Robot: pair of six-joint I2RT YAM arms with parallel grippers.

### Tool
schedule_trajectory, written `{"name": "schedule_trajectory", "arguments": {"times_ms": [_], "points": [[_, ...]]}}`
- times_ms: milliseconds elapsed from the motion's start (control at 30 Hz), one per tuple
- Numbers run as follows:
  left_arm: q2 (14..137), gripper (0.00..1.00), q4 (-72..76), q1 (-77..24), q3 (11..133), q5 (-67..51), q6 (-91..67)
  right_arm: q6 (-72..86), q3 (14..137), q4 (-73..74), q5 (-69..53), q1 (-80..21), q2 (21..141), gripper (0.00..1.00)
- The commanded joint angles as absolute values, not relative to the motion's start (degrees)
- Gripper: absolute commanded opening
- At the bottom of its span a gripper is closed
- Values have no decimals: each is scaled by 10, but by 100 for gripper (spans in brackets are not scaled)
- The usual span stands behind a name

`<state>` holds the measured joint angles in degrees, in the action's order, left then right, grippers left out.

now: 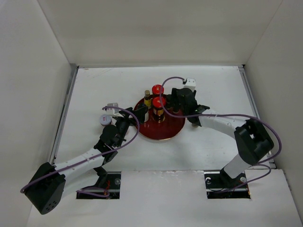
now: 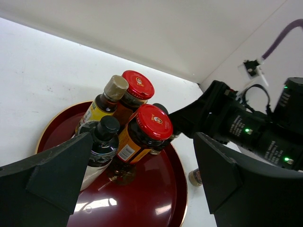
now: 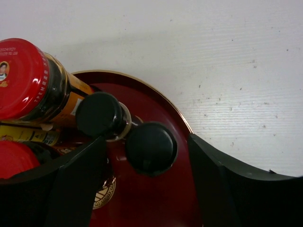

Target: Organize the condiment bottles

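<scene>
Robot lab test cell. White table (image 1: pixel 94 94) boxed by plain white panels (image 1: pixel 156 33) on three sides; left arm (image 1: pixel 80 163) and right arm (image 1: pixel 218 124) bolted at its near edge, purple cables (image 1: pixel 227 115) exposed.

Red cap (image 3: pixel 21 78) print — unreadable.
</scene>
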<state>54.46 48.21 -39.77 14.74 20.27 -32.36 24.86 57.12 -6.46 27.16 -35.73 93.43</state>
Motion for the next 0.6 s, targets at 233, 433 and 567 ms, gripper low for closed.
{"name": "schedule_trajectory", "arguments": {"times_ms": [233,433,567], "points": [[533,89,512,-396,154,198,-324,239,488,-19,346,-347,706,77],[536,89,512,-399,155,197,-324,277,456,146,395,-346,643,84],[544,89,512,-397,156,195,-329,313,422,162,372,-340,635,84]]}}
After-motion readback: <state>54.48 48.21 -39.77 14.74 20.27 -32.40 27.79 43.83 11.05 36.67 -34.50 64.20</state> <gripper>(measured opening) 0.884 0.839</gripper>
